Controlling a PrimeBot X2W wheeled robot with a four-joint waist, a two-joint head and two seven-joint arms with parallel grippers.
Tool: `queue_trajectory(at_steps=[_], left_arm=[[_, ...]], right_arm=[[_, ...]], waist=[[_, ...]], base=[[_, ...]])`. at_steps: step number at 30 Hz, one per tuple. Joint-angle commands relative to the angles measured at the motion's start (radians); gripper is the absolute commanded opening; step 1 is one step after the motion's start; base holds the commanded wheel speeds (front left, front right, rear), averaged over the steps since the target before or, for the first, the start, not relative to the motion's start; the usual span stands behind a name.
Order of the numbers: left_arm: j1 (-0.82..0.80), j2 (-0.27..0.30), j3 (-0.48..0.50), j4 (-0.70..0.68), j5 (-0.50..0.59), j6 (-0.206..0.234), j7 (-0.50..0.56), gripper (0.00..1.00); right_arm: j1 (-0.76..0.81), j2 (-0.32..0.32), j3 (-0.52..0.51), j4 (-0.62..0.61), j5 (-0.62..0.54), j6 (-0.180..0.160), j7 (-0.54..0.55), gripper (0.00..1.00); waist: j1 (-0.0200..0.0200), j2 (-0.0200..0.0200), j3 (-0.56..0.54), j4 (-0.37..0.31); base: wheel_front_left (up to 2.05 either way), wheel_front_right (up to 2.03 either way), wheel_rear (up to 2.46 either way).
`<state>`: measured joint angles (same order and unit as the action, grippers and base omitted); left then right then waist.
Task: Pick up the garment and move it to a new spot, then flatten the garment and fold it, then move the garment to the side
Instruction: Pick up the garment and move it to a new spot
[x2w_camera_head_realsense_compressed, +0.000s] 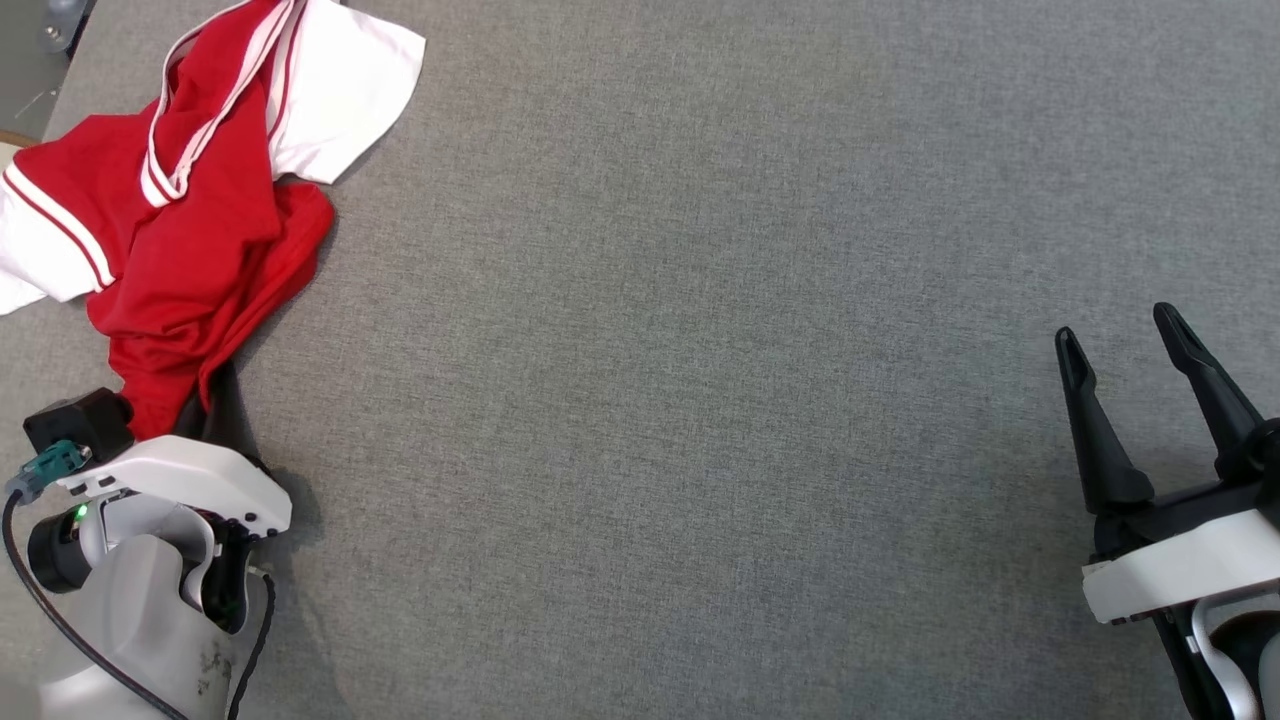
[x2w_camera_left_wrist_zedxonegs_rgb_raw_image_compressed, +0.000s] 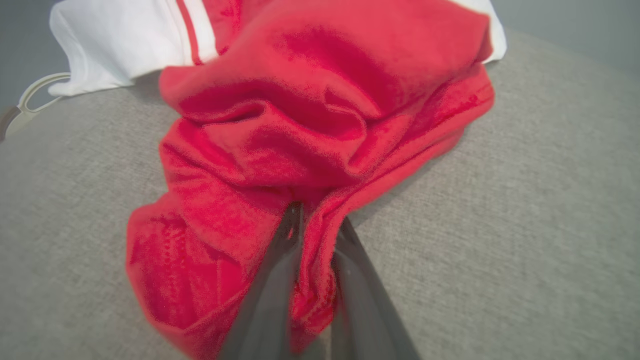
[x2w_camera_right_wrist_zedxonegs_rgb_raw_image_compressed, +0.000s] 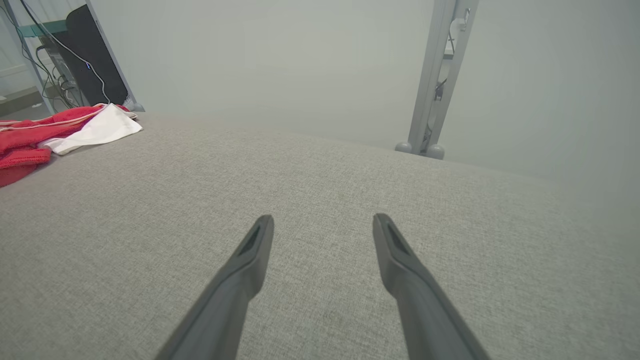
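Left gripper (x2w_camera_left_wrist_zedxonegs_rgb_raw_image_compressed: 320, 217) tight on a red fold of the garment (x2w_camera_left_wrist_zedxonegs_rgb_raw_image_compressed: 300, 125); right gripper (x2w_camera_head_realsense_compressed: 1118, 328) wide apart, well away.

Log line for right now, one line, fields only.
stage: grasp | left gripper: pinching red fold of garment | right gripper: open over grey surface, holding nothing | garment: crumpled, at robot's left

no text, label or number can be read.
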<state>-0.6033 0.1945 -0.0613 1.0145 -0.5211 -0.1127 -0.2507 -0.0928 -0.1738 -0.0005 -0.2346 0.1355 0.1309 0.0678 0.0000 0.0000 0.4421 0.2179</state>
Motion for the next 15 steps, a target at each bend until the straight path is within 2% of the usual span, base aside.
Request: queue_trajectory(at_steps=[1,6,15], left_arm=[[0.024,-0.007,-0.006,0.026,0.014,0.004,0.003,0.0],[0.051,0.012,0.023,-0.052,0.032,0.01,-0.013,0.0],[0.268,-0.028,0.102,-0.401,0.114,0.051,-0.014,0.0]], right_arm=[[0.0,0.001,-0.007,0.011,-0.005,0.0,-0.015,1.0],[0.018,0.012,-0.011,0.031,-0.003,0.0,-0.031,1.0],[0.069,0.037,-0.004,0.078,0.009,0.0,-0.062,1.0]], waist=[[0.0,0.0,-0.024,-0.005],[0.0,0.0,-0.077,-0.018],[0.0,0.0,-0.21,-0.065]], base=[[0.0,0.0,0.0],[0.0,0.0,0.0],[0.0,0.0,0.0]])
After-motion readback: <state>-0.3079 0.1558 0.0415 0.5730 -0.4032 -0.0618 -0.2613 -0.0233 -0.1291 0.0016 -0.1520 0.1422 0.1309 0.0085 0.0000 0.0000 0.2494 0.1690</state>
